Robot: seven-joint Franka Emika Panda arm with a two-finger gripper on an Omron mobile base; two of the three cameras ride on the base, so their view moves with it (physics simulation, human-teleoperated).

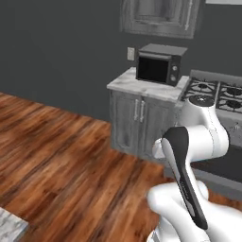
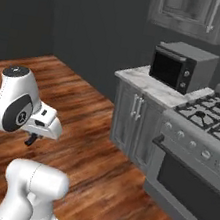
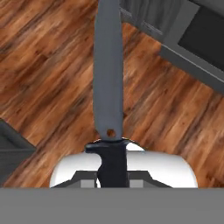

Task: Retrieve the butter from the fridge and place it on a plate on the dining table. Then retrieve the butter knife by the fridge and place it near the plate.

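The butter knife (image 3: 108,83) fills the middle of the hand view. Its long grey blade points away from the hand over the wooden floor, and its near-black handle (image 3: 112,162) sits low in the picture. My gripper (image 3: 112,177) is shut on that handle. In the right base view the gripper (image 2: 31,139) hangs under the white hand at the left, above the floor. The butter, the fridge and the plate are out of view.
A grey cabinet (image 1: 137,116) with a marble top carries a black microwave (image 1: 158,64), and a stove (image 2: 202,147) stands beside it. Wooden floor lies open to the left. A marble corner (image 1: 9,227) shows at the lower left; I cannot tell whether it is the dining table.
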